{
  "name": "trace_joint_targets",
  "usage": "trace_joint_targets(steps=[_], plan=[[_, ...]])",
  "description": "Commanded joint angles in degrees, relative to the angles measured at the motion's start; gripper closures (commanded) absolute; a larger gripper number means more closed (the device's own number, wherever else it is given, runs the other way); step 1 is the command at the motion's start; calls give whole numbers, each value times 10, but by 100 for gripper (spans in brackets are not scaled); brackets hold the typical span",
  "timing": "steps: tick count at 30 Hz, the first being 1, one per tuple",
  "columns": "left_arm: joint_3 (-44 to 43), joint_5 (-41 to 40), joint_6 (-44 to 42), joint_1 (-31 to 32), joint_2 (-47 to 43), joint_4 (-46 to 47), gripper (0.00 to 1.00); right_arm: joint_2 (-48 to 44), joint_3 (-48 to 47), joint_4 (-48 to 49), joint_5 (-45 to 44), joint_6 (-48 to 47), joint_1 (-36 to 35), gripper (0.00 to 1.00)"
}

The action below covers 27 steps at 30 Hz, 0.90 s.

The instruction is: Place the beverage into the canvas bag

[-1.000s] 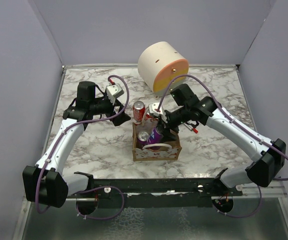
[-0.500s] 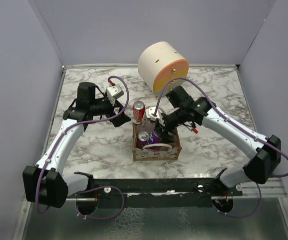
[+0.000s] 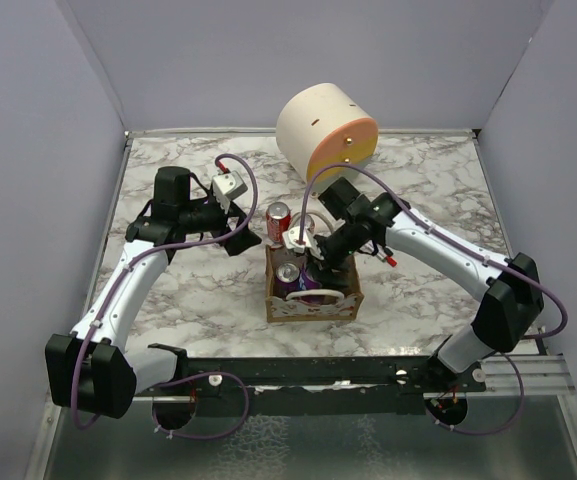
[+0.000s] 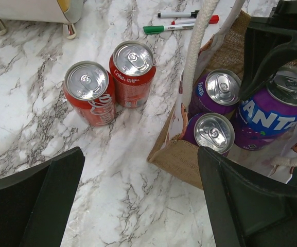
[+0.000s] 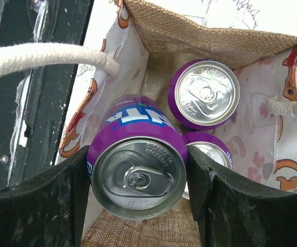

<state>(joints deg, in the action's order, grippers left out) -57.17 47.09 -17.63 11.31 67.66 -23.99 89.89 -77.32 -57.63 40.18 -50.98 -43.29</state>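
The left arm [image 3: 128, 280] reaches forward, elbow bent. Its left gripper [image 4: 143, 206] hangs with jaws spread wide, nothing between them. The right arm [image 3: 448, 250] bends inward, wrist tipped down, and the right gripper [image 5: 138, 195] is clamped on a purple metal drink can [image 5: 138, 170].

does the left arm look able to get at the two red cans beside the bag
Probably yes. The left gripper hangs open above the red cans, which stand on bare marble beside the canvas bag; nothing lies between. The right gripper holds a purple can in the bag.
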Motion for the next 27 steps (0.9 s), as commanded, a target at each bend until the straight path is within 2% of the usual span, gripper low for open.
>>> trace_joint_targets(steps=[1, 11, 27], plan=[[7, 18, -1, -4, -14, 11, 6, 7, -30, 2, 17, -28, -10, 99], [10, 20, 3, -3, -14, 15, 6, 8, 5, 62, -21, 22, -27, 95], [16, 18, 2, -3, -21, 17, 7, 0, 40, 103, -87, 39, -73, 78]])
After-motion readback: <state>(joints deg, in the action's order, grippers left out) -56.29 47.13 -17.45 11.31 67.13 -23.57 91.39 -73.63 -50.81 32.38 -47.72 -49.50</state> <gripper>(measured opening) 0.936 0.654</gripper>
